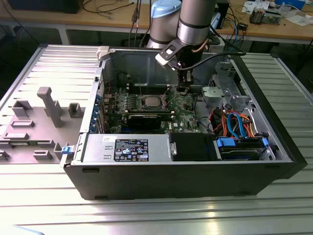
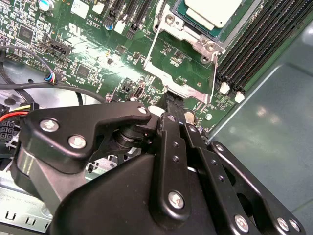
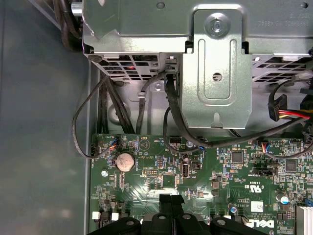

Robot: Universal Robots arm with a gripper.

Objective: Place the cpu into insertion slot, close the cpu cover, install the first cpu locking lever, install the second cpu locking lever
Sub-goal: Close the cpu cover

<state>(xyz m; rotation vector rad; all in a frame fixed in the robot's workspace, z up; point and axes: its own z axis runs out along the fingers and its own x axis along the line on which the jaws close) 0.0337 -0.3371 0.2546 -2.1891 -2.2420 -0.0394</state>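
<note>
beside the open cpu cover (image 2: 178,82), end effector (image 2: 173,103); cpu (image 2: 215,12) in insertion slot (image 2: 187,32)

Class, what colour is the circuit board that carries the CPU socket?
Green; the circuit board shows best in the second wrist view.

A lab workshop: cable-strewn wooden workbenches (image 1: 274,30) behind an opened computer case (image 1: 171,172) on a slatted metal table (image 1: 146,215).

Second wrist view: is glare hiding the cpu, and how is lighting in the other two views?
In the second wrist view the cpu top shines pale but its outline shows, and the black tool blocks much of the picture. In the first wrist view the green circuit board is evenly lit, the bare case wall beside it dim. In the exterior view glare streaks the ribbed table.
</note>
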